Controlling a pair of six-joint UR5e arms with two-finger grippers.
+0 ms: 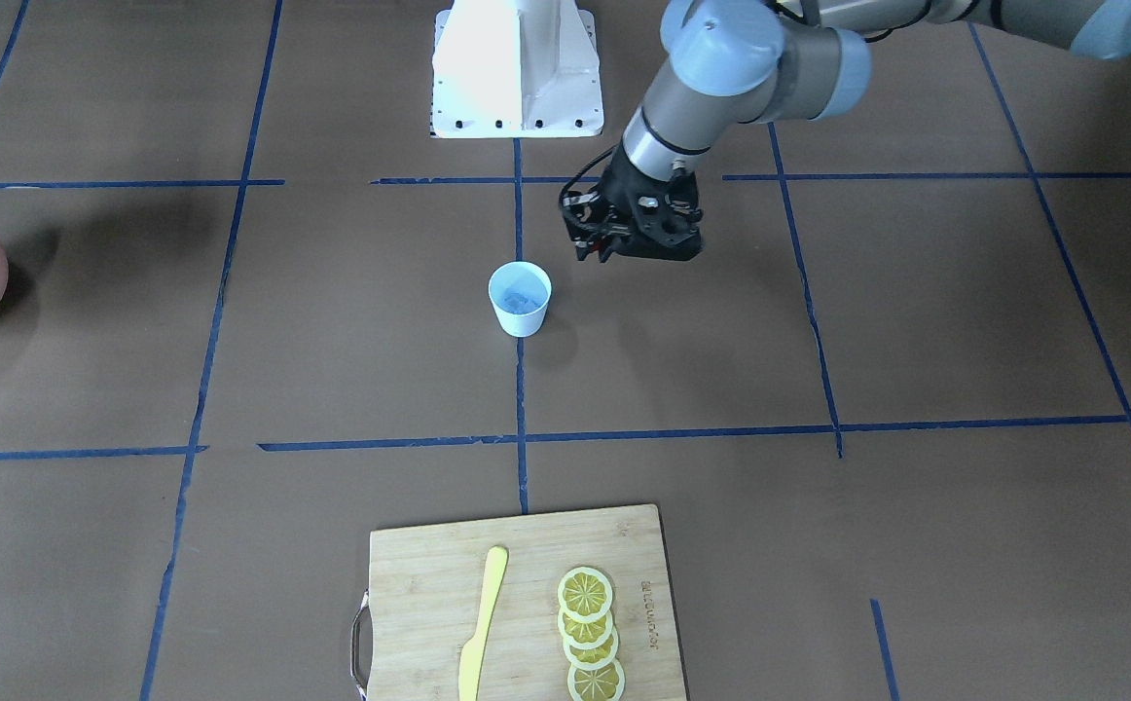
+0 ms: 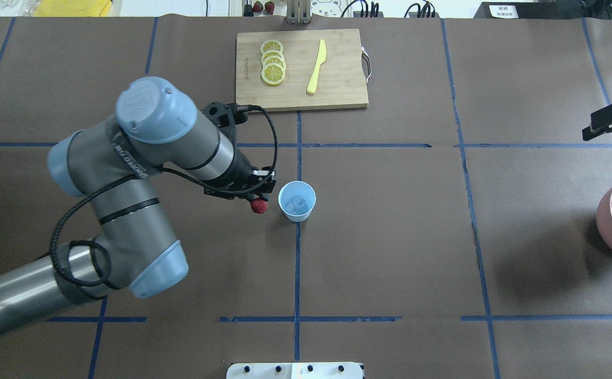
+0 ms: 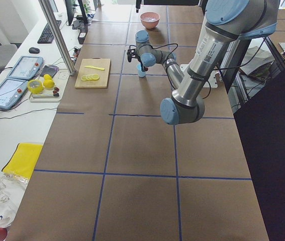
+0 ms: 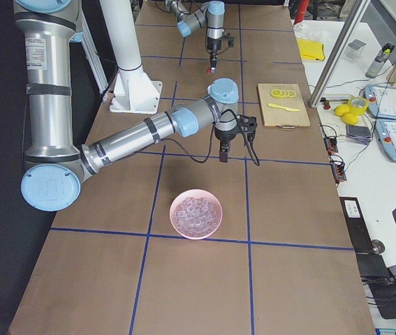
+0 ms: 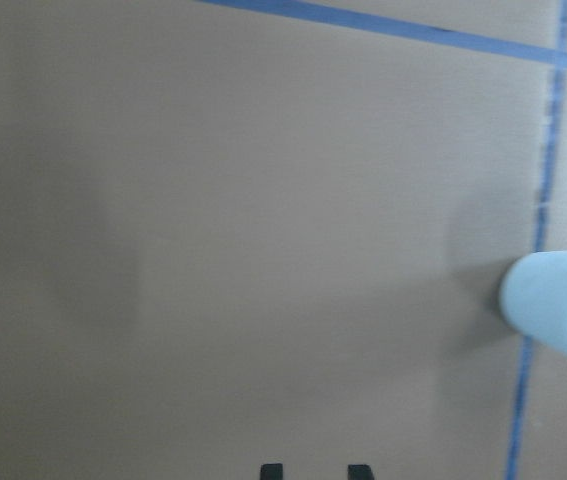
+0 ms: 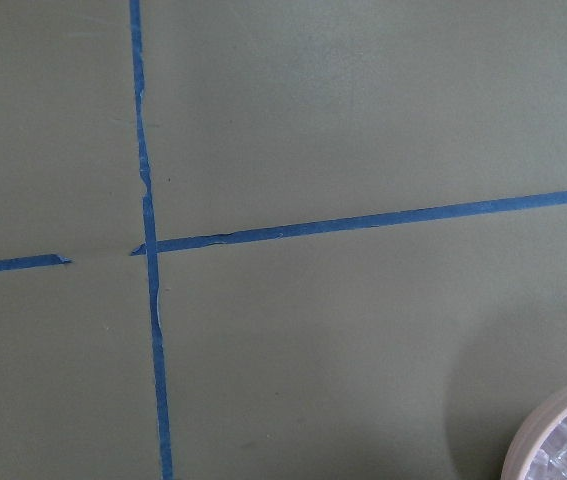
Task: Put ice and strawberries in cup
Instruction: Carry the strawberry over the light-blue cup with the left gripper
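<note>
The pale-blue cup (image 2: 297,210) stands upright near the table's middle with clear ice (image 2: 298,202) inside. It also shows in the front view (image 1: 520,316) and at the right edge of the left wrist view (image 5: 559,302). My left gripper (image 2: 257,199) is shut on the dark-red strawberry (image 2: 258,206) and holds it above the table, just to the cup's left, apart from it. My right gripper (image 2: 610,122) hangs at the table's far right, beyond the pink bowl; I cannot tell whether it is open or shut.
A pink bowl (image 2: 607,221) full of ice cubes stands at the right edge, also in the right side view (image 4: 196,213). A bamboo cutting board (image 2: 337,79) at the far edge carries lemon slices (image 2: 273,62) and a yellow knife (image 2: 316,66).
</note>
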